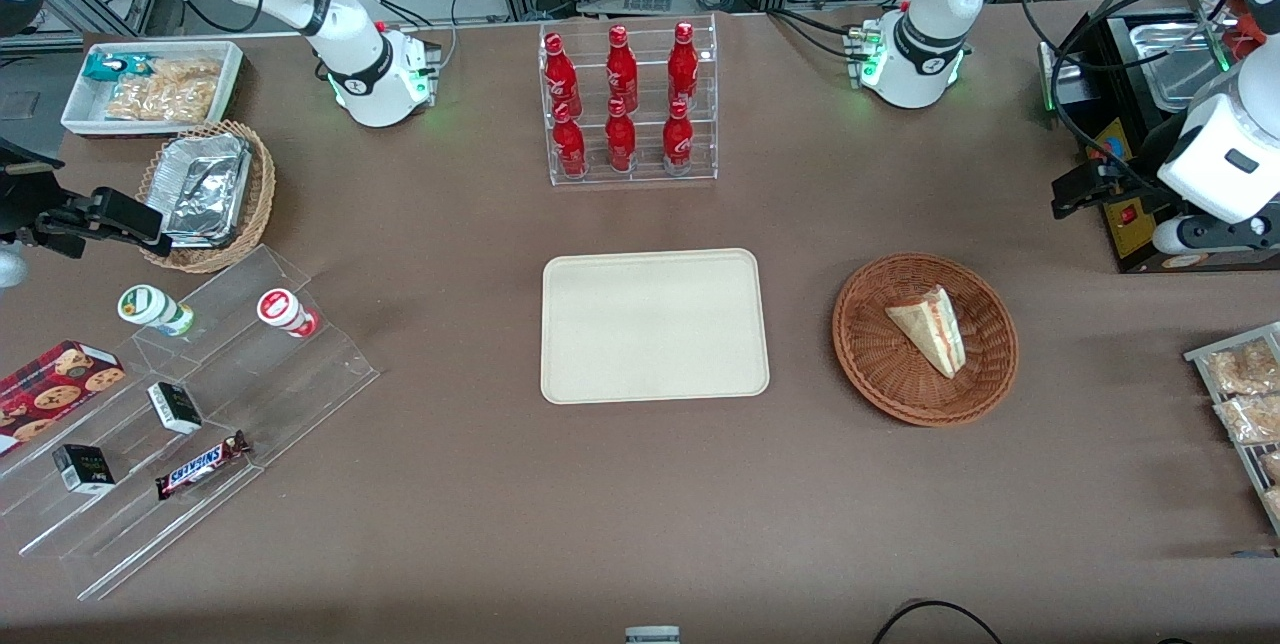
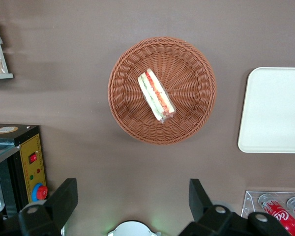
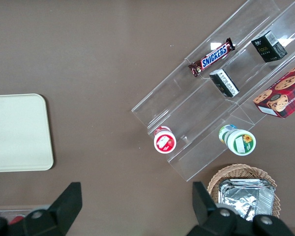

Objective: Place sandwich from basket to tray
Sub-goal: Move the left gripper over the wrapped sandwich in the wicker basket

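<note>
Tray (image 2: 273, 110) and pincer (image 2: 132, 199) partly edge-cropped.

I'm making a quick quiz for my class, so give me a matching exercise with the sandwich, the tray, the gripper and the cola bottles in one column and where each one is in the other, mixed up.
Things:
1. sandwich
2. tray
3. gripper
4. cola bottles

Places or states:
A. standing in a clear rack
B. open, raised above the table, holding nothing
C. lying in the brown basket
D. flat on the table, nothing on it

Pairs: 1-C, 2-D, 3-B, 4-A
</note>
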Controlling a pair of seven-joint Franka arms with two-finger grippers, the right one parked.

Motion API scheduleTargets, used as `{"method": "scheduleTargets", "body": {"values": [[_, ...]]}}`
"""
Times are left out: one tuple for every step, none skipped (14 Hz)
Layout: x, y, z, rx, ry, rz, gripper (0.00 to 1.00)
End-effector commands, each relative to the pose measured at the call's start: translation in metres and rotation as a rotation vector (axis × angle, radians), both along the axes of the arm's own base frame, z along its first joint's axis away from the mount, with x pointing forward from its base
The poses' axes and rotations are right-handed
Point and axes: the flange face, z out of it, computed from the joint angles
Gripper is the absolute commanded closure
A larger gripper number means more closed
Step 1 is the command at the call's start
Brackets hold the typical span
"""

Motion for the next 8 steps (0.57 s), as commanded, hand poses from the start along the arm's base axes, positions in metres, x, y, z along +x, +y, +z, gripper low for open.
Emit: {"method": "scheduleTargets", "body": {"values": [[-0.005,-0.006,-0.011,-0.014,0.014,-0.027,0.00],[-0.006,-0.009,-0.017,-0.014,0.028,-0.031,0.00],[-0.004,-0.015,-0.027,-0.013,0.045,-0.042,0.00],[-0.003,-0.020,-0.042,-0.008,0.068,-0.051,0.00],[-0.001,-0.023,-0.060,-0.002,0.078,-0.057,0.00],[-0.001,-0.024,-0.083,0.000,0.087,-0.059,0.00],[-0.002,-0.029,-0.101,0.001,0.084,-0.066,0.00],[-0.005,-0.036,-0.126,0.006,0.085,-0.082,0.00]]}}
